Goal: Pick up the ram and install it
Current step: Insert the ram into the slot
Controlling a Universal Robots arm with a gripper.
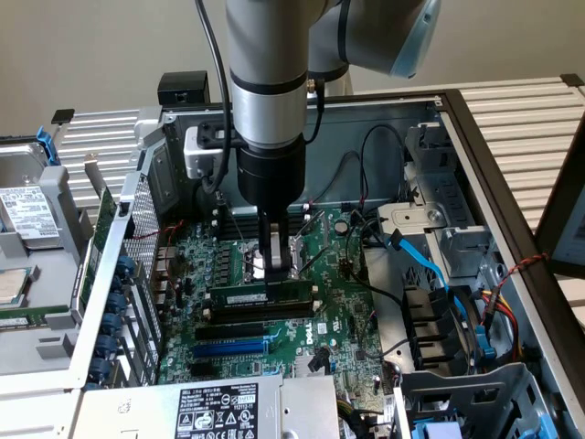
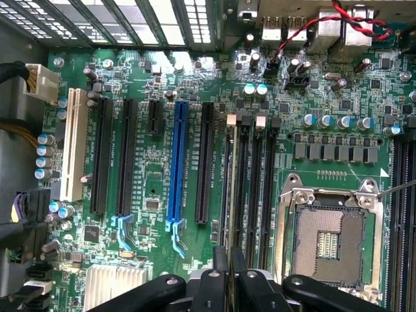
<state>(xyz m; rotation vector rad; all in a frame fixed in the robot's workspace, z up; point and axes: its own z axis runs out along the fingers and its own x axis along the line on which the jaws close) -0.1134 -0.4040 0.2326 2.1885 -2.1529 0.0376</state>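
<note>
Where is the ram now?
Exterior view, centre: the ram stands on edge at the memory slots beside the CPU socket, pinched by the gripper.

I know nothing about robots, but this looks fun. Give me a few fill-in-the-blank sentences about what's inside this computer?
1. The robot's gripper is shut on a long, thin, flat memory stick with a small white label strip, coloured dark ____.
2. Among the black slots on the green circuit board lies one long plastic slot coloured ____.
3. A twisted pair of thin wires running to the board is black and ____.
Missing words: green; blue; red.
</note>
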